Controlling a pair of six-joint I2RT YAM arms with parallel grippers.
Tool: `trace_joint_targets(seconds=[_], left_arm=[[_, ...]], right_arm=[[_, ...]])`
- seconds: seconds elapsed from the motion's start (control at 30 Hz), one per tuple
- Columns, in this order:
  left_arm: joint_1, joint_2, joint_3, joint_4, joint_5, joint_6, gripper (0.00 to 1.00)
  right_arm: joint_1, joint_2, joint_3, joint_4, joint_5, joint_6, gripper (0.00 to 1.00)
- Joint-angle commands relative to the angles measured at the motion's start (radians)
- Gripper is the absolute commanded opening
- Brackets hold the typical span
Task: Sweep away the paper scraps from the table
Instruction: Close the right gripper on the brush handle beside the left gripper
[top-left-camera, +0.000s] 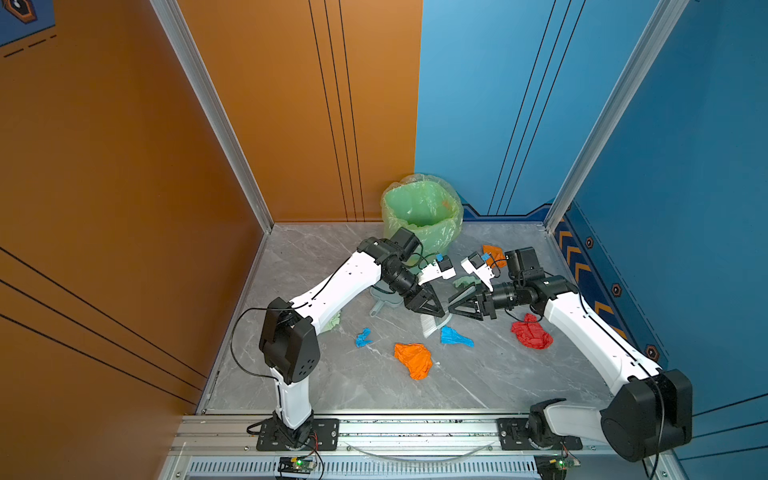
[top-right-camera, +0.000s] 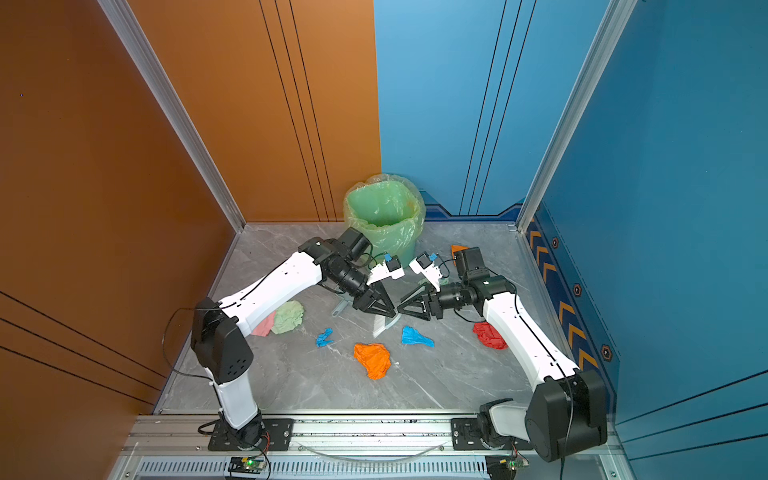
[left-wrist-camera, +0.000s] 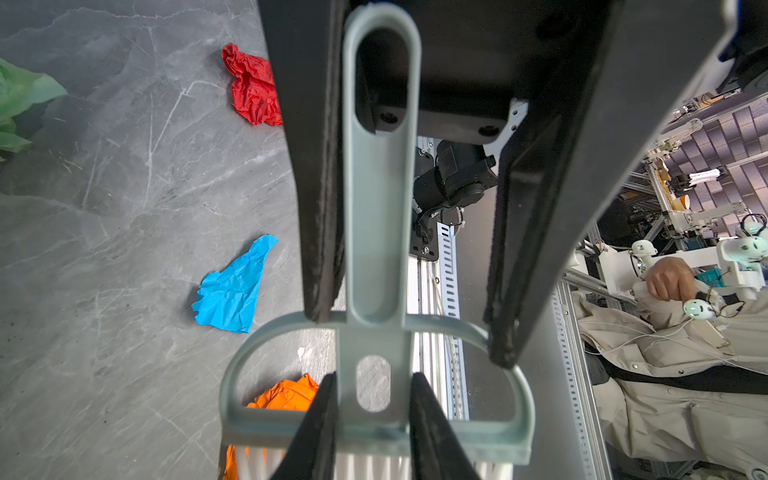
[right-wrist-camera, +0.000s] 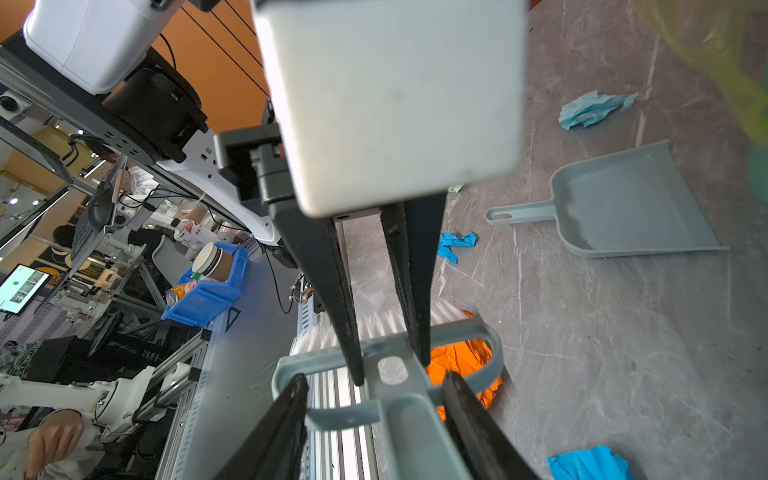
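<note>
**Brush Clamped Over a Littered Marble Table**

The grey, white-veined table (top-left-camera: 478, 386) sat between an orange wall (top-left-camera: 124, 166) and a blue wall (top-left-camera: 478, 104). A bin (top-left-camera: 434, 235) lined in translucent green plastic stood at the back, and a grey-green plastic dustpan (right-wrist-camera: 631, 203) lay flat nearby. Crumpled paper scraps (top-left-camera: 413, 359) in orange, blue and red lay loose on the marble. The left gripper (left-wrist-camera: 374, 382) pinched the white-bristled brush (left-wrist-camera: 380, 249) at its neck. The right gripper (right-wrist-camera: 376, 378) straddled the slotted handle, jaws apart.
</note>
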Motion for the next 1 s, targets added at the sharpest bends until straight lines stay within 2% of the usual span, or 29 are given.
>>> trace_joint_targets(seconds=[0.0, 0.4, 0.97], left_arm=[[0.007, 0.006, 0.026, -0.011, 0.032, 0.017, 0.00], [0.019, 0.004, 0.017, -0.012, 0.045, 0.023, 0.00], [0.047, 0.003, 0.008, -0.013, 0.066, 0.028, 0.00]], right_arm=[[0.006, 0.009, 0.002, 0.008, -0.013, -0.012, 0.53], [0.009, 0.003, -0.005, 0.008, -0.008, -0.015, 0.47], [0.013, 0.002, -0.005, 0.003, -0.008, -0.018, 0.43]])
